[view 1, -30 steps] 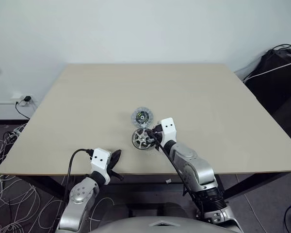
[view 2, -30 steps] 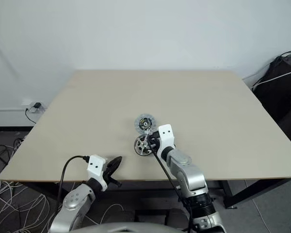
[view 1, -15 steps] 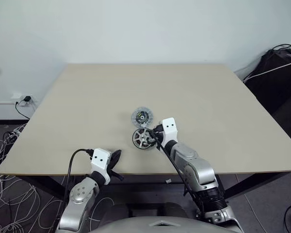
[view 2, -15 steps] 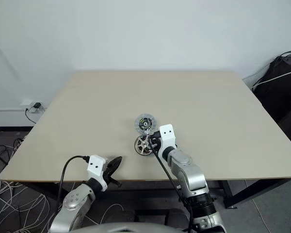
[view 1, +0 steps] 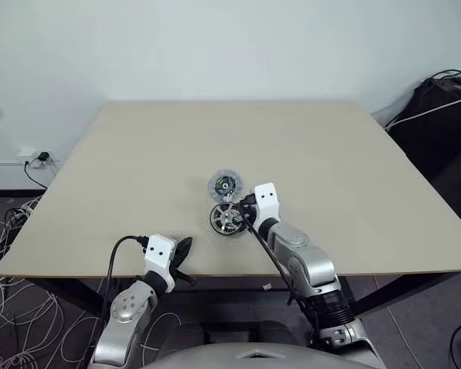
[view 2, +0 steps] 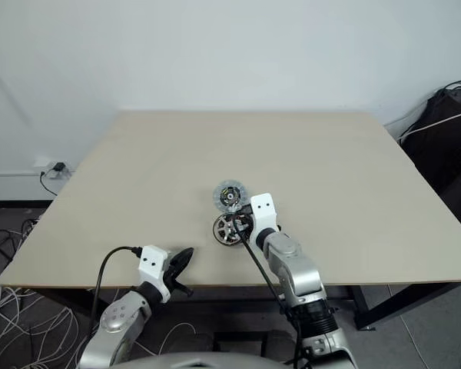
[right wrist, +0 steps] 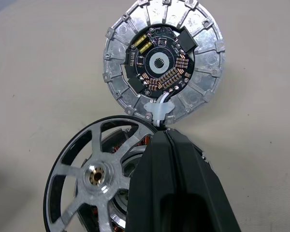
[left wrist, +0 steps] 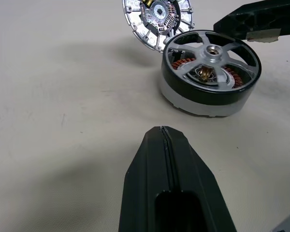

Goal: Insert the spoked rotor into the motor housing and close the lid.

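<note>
Right gripper (right wrist: 166, 145) closed, empty, tips over spoked rotor (right wrist: 94, 176) rim; rotor seated in motor housing (left wrist: 203, 101) beneath; rigid metal, likely heavy, slick; grasp rim; lid (right wrist: 164, 63) just beyond; left gripper (left wrist: 163, 140) closed, well apart.

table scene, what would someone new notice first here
Near the middle of the tan table, the spoked rotor sits seated over copper windings in a pale base, its silver spokes meeting a small hub. Just beyond it, touching its rim, lies the flat silvery disc with a circuit board at its centre. The right gripper, fingers shut, rests at the rotor's rim, while the left gripper sits shut near the table's front edge.
</note>
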